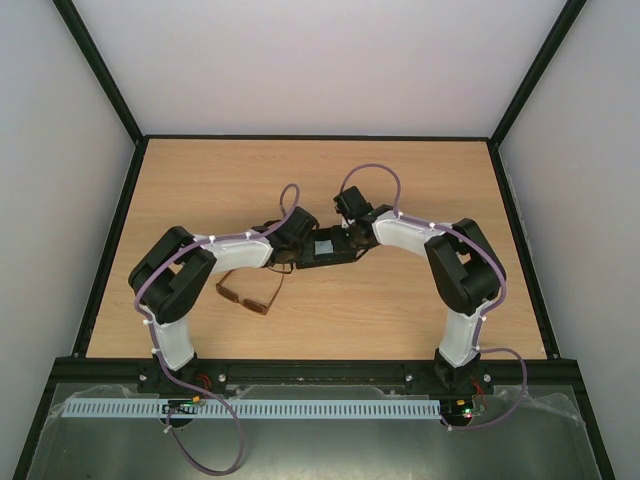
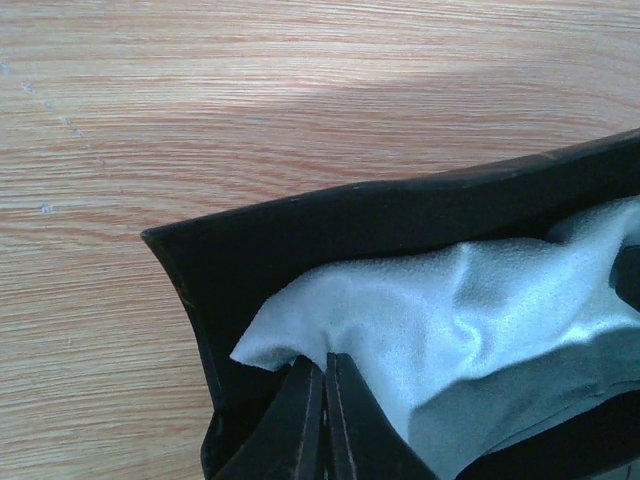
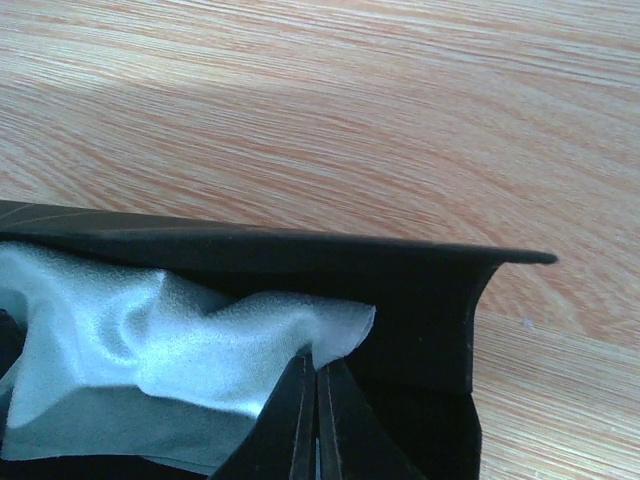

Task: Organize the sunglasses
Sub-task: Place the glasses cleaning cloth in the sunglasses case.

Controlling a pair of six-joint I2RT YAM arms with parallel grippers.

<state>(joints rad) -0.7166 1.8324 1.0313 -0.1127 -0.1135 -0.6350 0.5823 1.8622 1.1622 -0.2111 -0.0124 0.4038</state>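
The sunglasses (image 1: 250, 291), brown with amber lenses, lie on the table (image 1: 400, 300) just in front of my left forearm, untouched. A slim black case (image 1: 327, 246) lies open between my two grippers. My left gripper (image 1: 296, 256) is at its left end and my right gripper (image 1: 351, 241) at its right end. In the left wrist view my left gripper (image 2: 326, 361) is shut, pinching a corner of the light blue cloth (image 2: 480, 310) inside the case (image 2: 300, 225). My right gripper (image 3: 312, 357) is shut the same way on the cloth's (image 3: 150, 330) other corner, inside the case (image 3: 420, 300).
Black frame rails (image 1: 120, 215) border the wooden table on the left, right and back. A white slotted strip (image 1: 300, 409) runs along the near edge by the arm bases.
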